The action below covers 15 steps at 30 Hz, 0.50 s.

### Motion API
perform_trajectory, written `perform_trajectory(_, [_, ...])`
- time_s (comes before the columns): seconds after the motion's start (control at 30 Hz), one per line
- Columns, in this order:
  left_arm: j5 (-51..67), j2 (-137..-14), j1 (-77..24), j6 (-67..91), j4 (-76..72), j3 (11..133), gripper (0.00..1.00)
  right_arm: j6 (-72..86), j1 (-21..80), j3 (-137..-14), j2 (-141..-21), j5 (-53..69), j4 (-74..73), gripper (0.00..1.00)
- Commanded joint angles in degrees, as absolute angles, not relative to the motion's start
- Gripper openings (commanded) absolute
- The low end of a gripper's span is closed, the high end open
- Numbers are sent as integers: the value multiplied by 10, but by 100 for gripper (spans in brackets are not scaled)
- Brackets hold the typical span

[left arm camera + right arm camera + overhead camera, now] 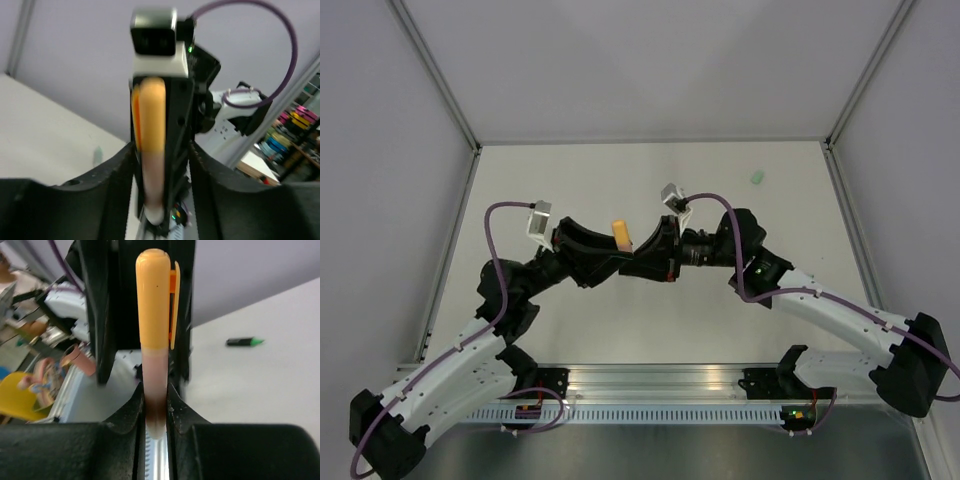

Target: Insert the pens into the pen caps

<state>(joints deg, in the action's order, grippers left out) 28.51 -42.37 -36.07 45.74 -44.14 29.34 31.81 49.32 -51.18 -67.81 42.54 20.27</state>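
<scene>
Item under inspection: orange pen [154,385], held upright in the air above the middle of the desk [620,330]. The orange cap [152,295] sits over its upper end, clip to one side; the joint looks closed, though full seating cannot be confirmed.

Right end effector [155,410]: clamped narrowly on the pale lower barrel, near the tail end. Left end effector [160,150]: jaws partly apart and wider than the cap, with a visible gap on at least one side. It grips nothing firmly, and whether one finger brushes the cap is unclear.

Other items: a dark pen with a green tip [243,342] lies uncapped on the desk, and a pale green piece [757,177] lies near the far right corner, too small to identify.

Risks noted:
- A left finger catching the clip on withdrawal would pull the cap loose
- The low, single grip allows the pen to pivot or slip
- If dropped from this height, the pen may roll towards a desk edge
- Remaining caps are not located, so a search may be needed
</scene>
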Motion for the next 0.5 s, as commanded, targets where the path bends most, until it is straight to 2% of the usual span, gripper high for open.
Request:
perform_trajectory(0.0, [337,-414,-384,412,-220,358,55,253,463,-537,-647,316,273,0])
perform_trajectory(0.1, [237,-403,-385,378,-110,425,76,228,463,-487,-628,296,237,0])
perform_trajectory(0.13, [214,-402,-385,354,-86,439,93,222,463,-458,-624,281,231,0])
perform_trajectory(0.17, [194,-402,-385,346,-66,461,97,222,463,-446,-616,259,215,0])
perform_trajectory(0.27, [143,-406,-385,312,-12,472,100,233,463,-419,-622,217,165,0])
perform_trajectory(0.3, [113,-406,-384,305,-6,464,100,240,463,-419,-628,154,137,0])
perform_trajectory(0.37, [47,-405,-384,306,-4,427,100,271,463,-435,-669,68,37,0])
perform_trajectory(0.47, [-49,-406,-385,302,-26,361,100,302,463,-439,-749,-9,2,0])
